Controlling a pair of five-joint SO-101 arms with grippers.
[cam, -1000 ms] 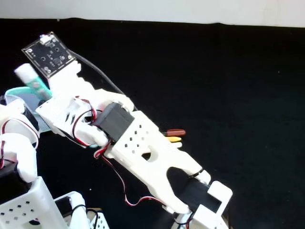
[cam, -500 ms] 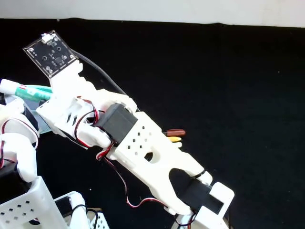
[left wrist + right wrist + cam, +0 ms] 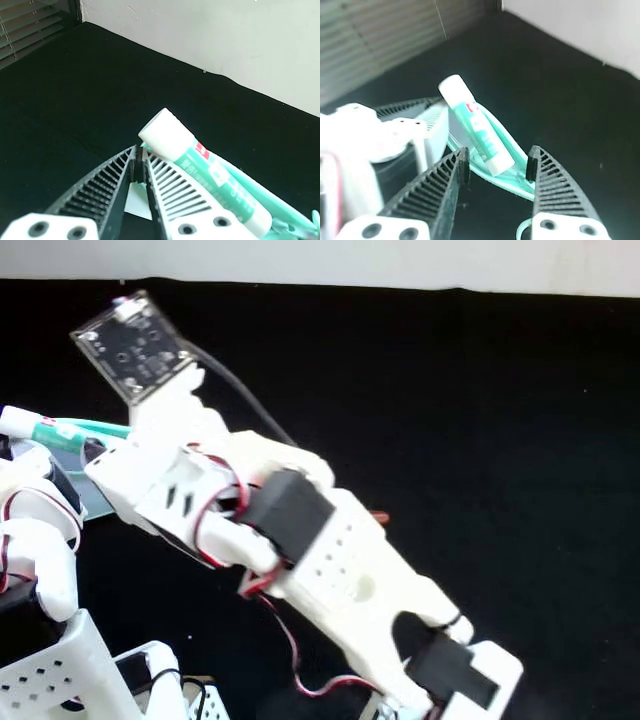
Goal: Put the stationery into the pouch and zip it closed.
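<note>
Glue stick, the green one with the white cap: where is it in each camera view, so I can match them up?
High view: glue stick at the far left edge, white cap outward.
Left wrist view: glue stick right beside the left gripper.
Right wrist view: glue stick just beyond the open right gripper.
Shared landmark: the teal rim of the pouch under the stick.
</note>
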